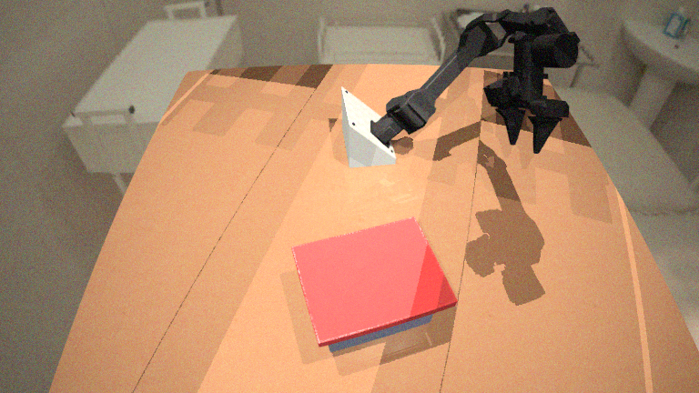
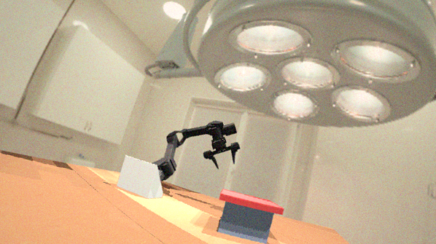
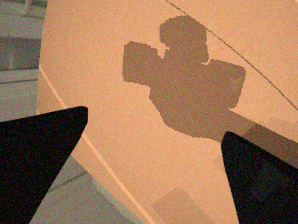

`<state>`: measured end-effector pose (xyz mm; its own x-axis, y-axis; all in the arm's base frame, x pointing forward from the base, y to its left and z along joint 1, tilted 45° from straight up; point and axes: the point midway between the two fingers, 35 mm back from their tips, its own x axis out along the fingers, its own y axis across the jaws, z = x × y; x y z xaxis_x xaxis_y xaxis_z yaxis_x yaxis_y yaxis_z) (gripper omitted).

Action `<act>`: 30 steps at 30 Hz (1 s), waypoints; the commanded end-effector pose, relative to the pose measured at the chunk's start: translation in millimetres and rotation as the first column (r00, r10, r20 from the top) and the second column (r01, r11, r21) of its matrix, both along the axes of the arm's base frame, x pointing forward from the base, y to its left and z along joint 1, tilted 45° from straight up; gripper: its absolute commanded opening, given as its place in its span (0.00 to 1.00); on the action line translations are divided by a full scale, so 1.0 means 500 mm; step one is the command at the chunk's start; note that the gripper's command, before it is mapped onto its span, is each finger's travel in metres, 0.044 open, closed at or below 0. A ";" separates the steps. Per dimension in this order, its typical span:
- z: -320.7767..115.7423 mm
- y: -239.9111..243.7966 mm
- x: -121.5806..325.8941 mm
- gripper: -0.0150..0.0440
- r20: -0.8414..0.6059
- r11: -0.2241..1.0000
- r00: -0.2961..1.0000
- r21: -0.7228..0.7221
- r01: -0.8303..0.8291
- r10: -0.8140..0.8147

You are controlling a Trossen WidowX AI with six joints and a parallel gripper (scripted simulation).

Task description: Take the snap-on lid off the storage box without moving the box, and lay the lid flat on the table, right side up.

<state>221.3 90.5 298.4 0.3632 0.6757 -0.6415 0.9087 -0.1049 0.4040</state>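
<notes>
A flat red lid [image 1: 373, 280] [image 2: 252, 201] sits on top of the blue storage box [image 1: 380, 336] [image 2: 246, 220], overhanging its walls. The box stands upright on the wooden table [image 1: 234, 293] [image 2: 84, 218] [image 3: 110, 100]. In the top view they are at the lower middle; in the exterior view they are right of the arm. My black gripper [image 1: 524, 147] [image 2: 225, 165] [image 3: 156, 122] is open and empty, fingers pointing down, high above the table and well away from the lid. The wrist view shows bare table and the arm's shadow between the fingers, with no box or lid.
A white wedge-shaped mount [image 1: 361, 129] [image 2: 141, 177] carries the arm's base, behind the box in the top view. A large surgical lamp [image 2: 317, 58] hangs overhead in the exterior view. The arm's shadow [image 1: 518, 249] [image 3: 190, 85] lies on the table.
</notes>
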 end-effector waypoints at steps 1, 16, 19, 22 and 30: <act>-0.003 -0.003 0.005 0.89 0.001 1.000 1.000 -0.001 0.000 0.000; -0.303 -0.282 0.216 0.65 0.095 0.997 0.994 0.061 0.042 -0.048; -0.371 -0.338 0.218 0.65 0.154 0.994 0.986 0.100 0.042 -0.057; -0.410 -0.369 0.214 0.65 0.193 0.991 0.979 0.122 0.047 -0.070; -0.517 -0.444 0.182 0.65 0.313 0.981 0.940 0.174 0.083 -0.135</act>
